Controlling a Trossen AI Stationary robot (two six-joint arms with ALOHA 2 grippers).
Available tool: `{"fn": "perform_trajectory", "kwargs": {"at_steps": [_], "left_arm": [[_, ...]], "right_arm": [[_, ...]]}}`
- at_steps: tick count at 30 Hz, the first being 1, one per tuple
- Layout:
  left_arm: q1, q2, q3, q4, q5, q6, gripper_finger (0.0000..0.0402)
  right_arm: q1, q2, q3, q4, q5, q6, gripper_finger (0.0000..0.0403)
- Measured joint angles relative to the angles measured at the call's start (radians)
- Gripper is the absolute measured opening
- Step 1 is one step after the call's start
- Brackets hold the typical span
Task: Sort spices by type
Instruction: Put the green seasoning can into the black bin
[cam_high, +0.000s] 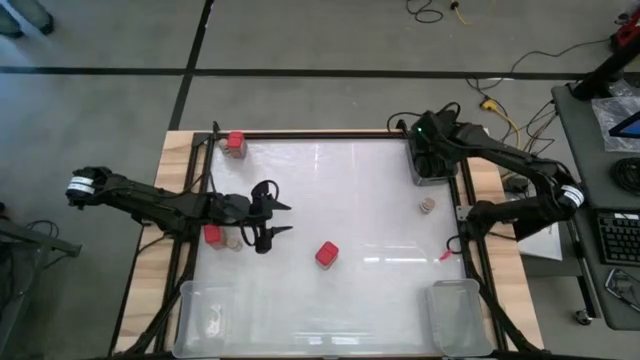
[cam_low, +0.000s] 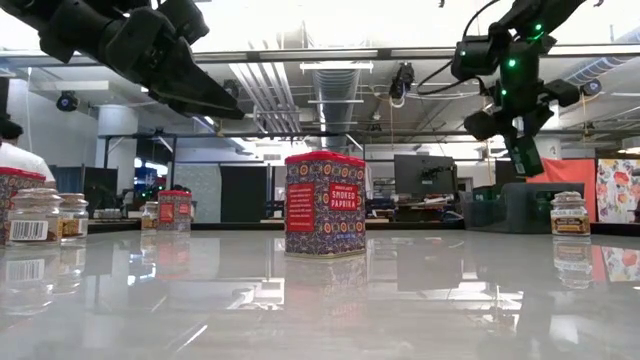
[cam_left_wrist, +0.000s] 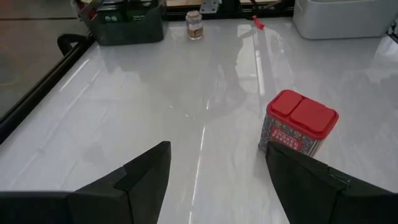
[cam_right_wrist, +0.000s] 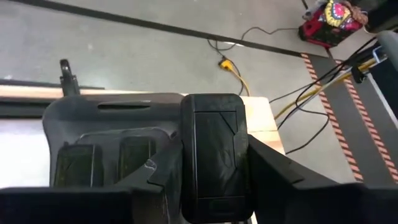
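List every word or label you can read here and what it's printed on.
"SMOKED PAPRIKA": front of the red-topped tin at mid-table.
Same tin's label in the left wrist view: too blurred.
Barcode jar: unreadable.
Far tan-lidded jar: too small.

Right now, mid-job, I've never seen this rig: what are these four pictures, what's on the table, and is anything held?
Two dark robot arms work at a white table. One picture looks straight down, one looks level across the tabletop, and two come from wrist cameras. The left gripper is open and empty, facing a red-topped blocky spice jar. The right gripper holds a black blocky jar over a dark tray at a table corner. A round tan-lidded jar stands nearby. Two clear plastic bins sit along the opposite edge.
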Motion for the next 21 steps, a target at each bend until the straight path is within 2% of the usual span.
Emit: {"fn": "perform_trajectory", "kwargs": {"at_steps": [7,14,21], "left_arm": [[0.000,0.000,0.001,0.007,0.000,0.017,0.0247],[0.000,0.000,0.001,0.093,-0.001,0.106,0.0247],[0.000,0.000,0.001,0.153,-0.001,0.158,0.0247]], "right_arm": [[0.009,0.036,-0.033,0.066,0.047,0.044,0.0137],[0.018,0.050,-0.040,0.082,0.080,0.036,0.0130],[0.018,0.051,-0.026,0.076,0.006,0.070,0.0137]]}}
